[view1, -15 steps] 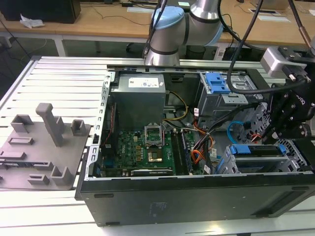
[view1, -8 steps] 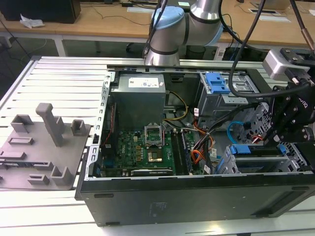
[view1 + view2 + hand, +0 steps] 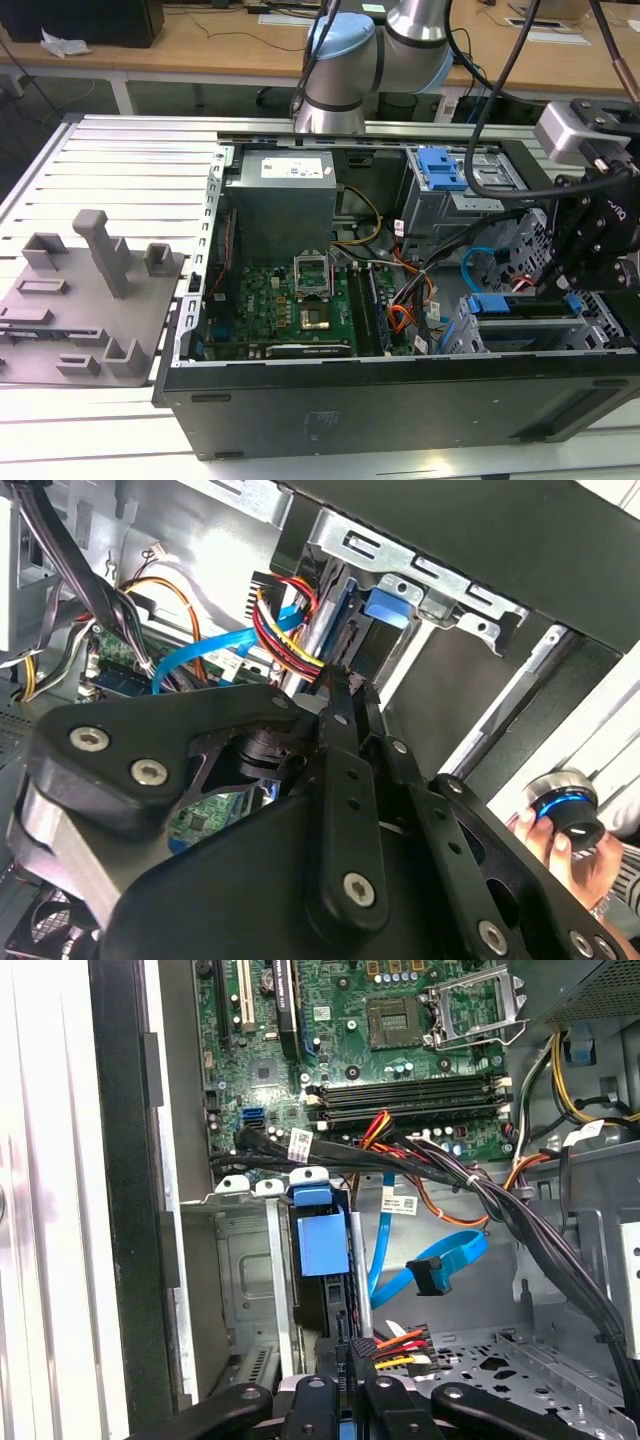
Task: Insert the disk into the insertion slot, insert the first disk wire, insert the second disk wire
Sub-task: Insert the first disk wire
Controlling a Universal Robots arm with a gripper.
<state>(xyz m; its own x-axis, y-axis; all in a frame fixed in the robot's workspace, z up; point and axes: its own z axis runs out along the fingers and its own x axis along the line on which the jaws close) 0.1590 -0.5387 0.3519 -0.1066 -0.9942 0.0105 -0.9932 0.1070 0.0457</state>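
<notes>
The disk, in its bright blue carrier, stands edge-on inside the insertion slot, a low silver cage; in the exterior view the disk sits in the insertion slot at the case's right end. My gripper is right behind the disk, shut on the black plug of the first disk wire, a red, yellow and black bundle. In the second wrist view my gripper meets that first disk wire. The second disk wire, a light-blue flat cable, loops free beside it with its black plug hanging loose.
A grey power supply box and the motherboard fill the case's left part. A taller cage with a blue latch stands behind the slot. Thick black cables cross above. A person's hand holds a round knob outside the case.
</notes>
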